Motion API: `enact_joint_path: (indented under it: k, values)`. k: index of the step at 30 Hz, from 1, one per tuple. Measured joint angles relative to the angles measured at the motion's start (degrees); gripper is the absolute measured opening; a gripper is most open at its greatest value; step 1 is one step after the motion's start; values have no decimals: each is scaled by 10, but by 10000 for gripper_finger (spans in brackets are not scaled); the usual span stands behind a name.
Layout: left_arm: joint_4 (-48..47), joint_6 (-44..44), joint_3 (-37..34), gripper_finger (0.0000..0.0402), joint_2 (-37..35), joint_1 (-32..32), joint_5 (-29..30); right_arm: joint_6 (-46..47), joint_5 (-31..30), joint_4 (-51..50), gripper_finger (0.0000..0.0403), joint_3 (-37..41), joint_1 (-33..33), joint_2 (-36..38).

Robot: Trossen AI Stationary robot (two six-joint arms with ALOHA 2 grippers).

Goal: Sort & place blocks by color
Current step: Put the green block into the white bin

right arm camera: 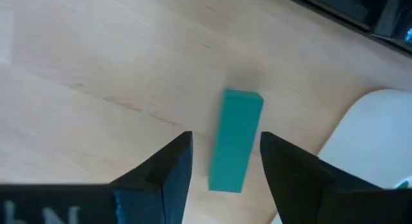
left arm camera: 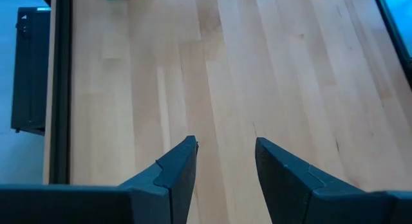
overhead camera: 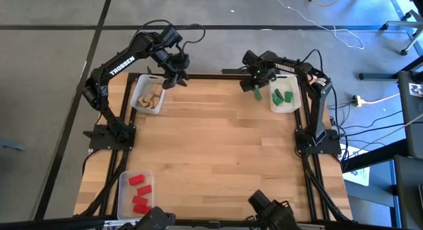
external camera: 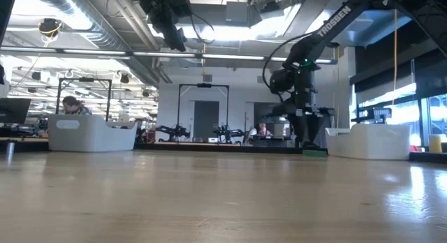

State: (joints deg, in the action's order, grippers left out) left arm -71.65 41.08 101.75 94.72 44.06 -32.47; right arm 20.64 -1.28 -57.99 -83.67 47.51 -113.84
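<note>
Fingers (right arm camera: 168,165) of the right gripper (right arm camera: 224,161) spread apart, straddling a green block (right arm camera: 235,139)
The block is a long, flat-faced bar lying on the table (right arm camera: 96,69) between the fingertips, untouched; left gripper (left arm camera: 225,163) is released, nothing between its fingers

Both at the table's (overhead camera: 218,151) far edge — left gripper (overhead camera: 173,76) raised with fingers parted, right gripper (overhead camera: 256,84) low, fingers parted

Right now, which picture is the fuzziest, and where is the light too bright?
Right wrist view: the green block between the open right pincer looks soft-edged. Low view: ceiling lights glare white, and the table shines. High view: sharp, evenly lit.
</note>
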Motion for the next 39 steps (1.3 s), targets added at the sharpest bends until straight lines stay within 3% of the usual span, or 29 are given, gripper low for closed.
enact_joint_path:
  k: [25,39]
  values:
    - [-6,0,0,150,0,0,-2,-1,-27,95,182,99,3,1]
    - [-6,-1,0,150,0,0,-2,-14,-15,107,171,107,4,0]
